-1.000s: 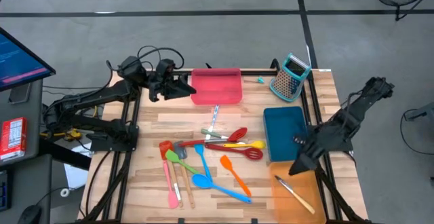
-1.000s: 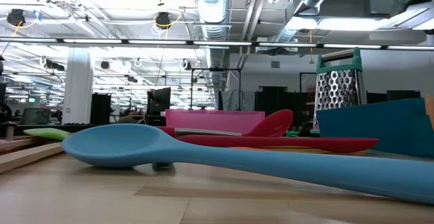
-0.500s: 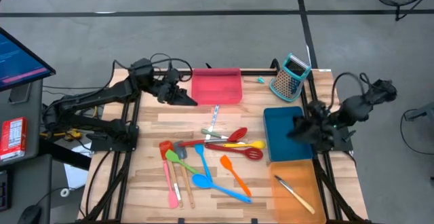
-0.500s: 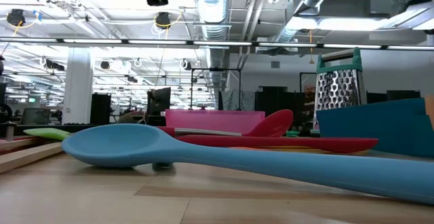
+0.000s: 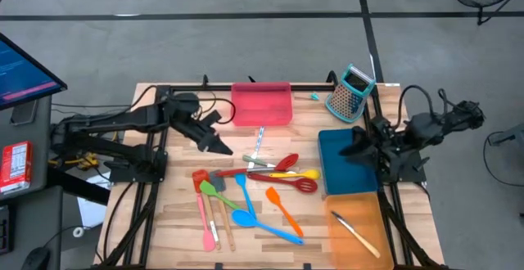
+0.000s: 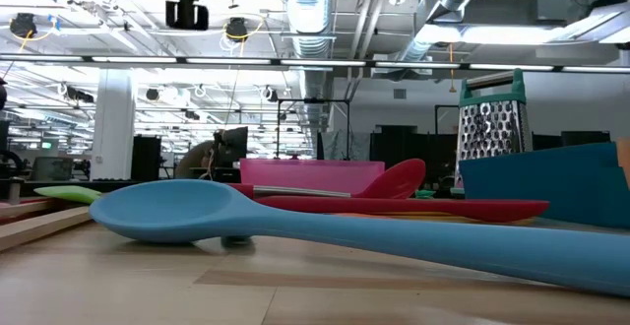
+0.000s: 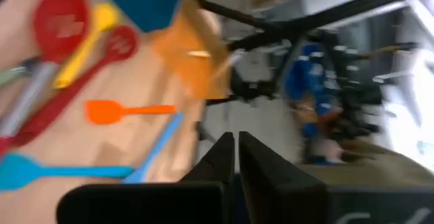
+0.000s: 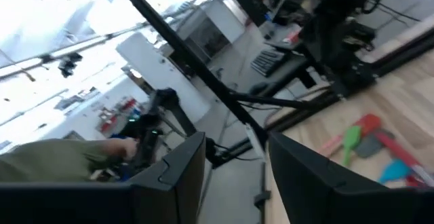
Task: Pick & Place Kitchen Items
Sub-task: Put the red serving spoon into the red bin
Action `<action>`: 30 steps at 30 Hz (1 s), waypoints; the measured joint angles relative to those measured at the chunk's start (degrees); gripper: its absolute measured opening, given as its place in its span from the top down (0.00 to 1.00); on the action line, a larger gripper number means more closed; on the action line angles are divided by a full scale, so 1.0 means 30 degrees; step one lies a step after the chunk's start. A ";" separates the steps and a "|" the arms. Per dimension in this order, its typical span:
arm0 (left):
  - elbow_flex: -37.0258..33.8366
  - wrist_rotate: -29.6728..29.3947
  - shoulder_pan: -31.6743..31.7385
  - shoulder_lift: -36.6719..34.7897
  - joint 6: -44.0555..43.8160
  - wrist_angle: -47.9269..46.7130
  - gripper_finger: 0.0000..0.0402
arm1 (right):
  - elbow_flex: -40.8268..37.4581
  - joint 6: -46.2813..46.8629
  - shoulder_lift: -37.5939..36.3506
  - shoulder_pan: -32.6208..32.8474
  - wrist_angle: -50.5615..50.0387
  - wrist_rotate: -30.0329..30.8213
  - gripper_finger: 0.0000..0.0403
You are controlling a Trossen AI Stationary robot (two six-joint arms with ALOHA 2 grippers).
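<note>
High view gives me the layout: my left gripper [image 5: 223, 147] hangs over the tabletop [image 5: 180, 213] with its jaws pressed together and empty, and the kitchen items [image 5: 254, 192] lie scattered just ahead of and below the jaws, the nearest being a green-handled utensil and one with a patterned white-and-blue handle. My right gripper [image 5: 354, 150] waits over the blue tray [image 5: 344, 164], jaws apart and holding nothing. I judge the step in hand is reaching for the next utensil, so I would open the left jaws before descending, line them up across a handle rather than along it, and pick an outlying piece, since the red and yellow handles overlap.
</note>
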 joint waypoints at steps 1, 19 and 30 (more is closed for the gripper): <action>0.0009 -0.0677 -0.0275 -0.0079 0.0357 -0.0810 0.99 | 0.0000 -0.0003 0.0015 -0.0057 -0.0200 -0.0002 0.60; 0.0009 -1.1994 -0.2276 0.0578 0.8785 -0.5600 0.99 | -0.0007 0.0020 0.0007 -0.1623 -0.1693 -0.0022 0.60; 0.0009 -0.9426 -0.2173 0.1708 1.2519 -0.5514 0.71 | -0.0015 0.0066 0.0007 -0.1726 -0.1794 -0.0016 0.60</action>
